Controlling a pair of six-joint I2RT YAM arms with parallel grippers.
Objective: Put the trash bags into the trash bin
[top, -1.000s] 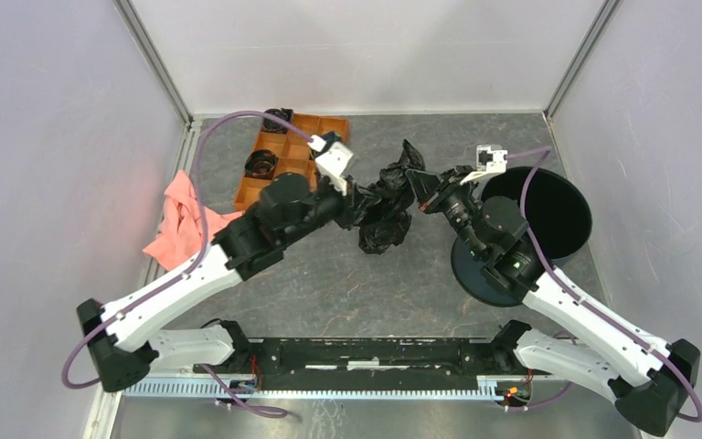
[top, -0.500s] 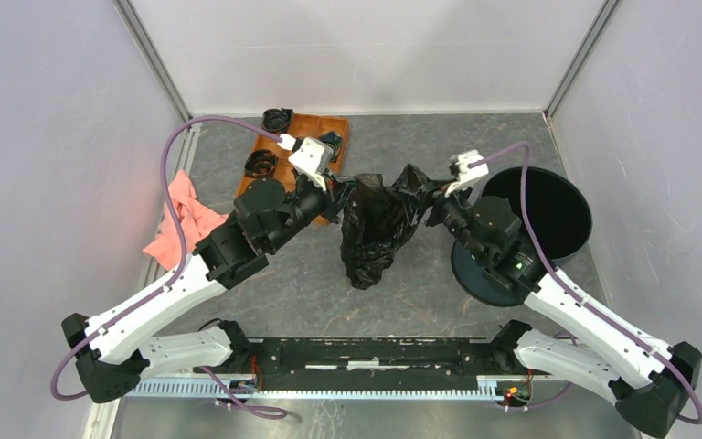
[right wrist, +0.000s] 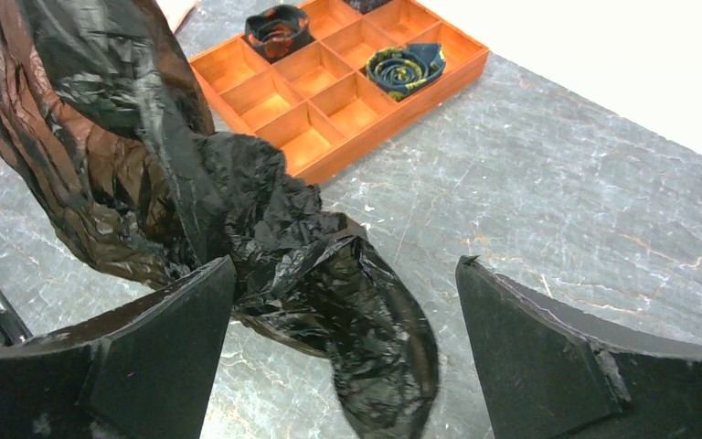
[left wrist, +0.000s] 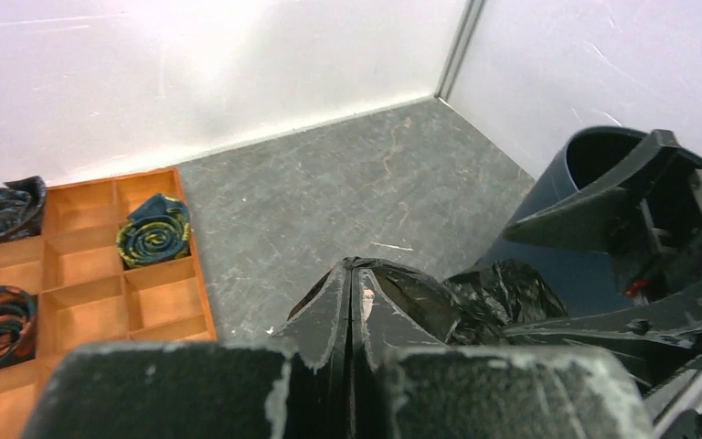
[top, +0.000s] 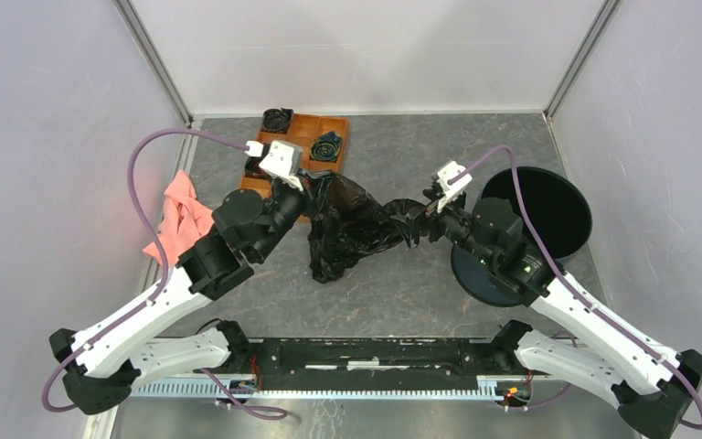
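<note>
The black, wrinkly trash bag [top: 347, 224] hangs stretched between the two arms over the middle of the table. My left gripper [top: 309, 183] is shut on its upper left edge; in the left wrist view the fingers [left wrist: 338, 302] press together with film [left wrist: 484, 288] spilling off to their right. My right gripper [top: 416, 219] stands wide open at the bag's right end. In the right wrist view a loose fold of the bag [right wrist: 356, 311] droops between the spread fingers without being pinched. The dark navy trash bin [top: 548, 212] sits at the right behind the right arm, mouth open.
An orange compartment tray [top: 340, 128] with small black spiral rolls [top: 326, 146] lies at the back left, just behind the left gripper. A pink cloth [top: 178, 215] lies at the left wall. White walls close in the back and both sides.
The right gripper has opened and let go of the bag. The left gripper pulled left and back with the bag, which has spread out from a crumpled ball.
</note>
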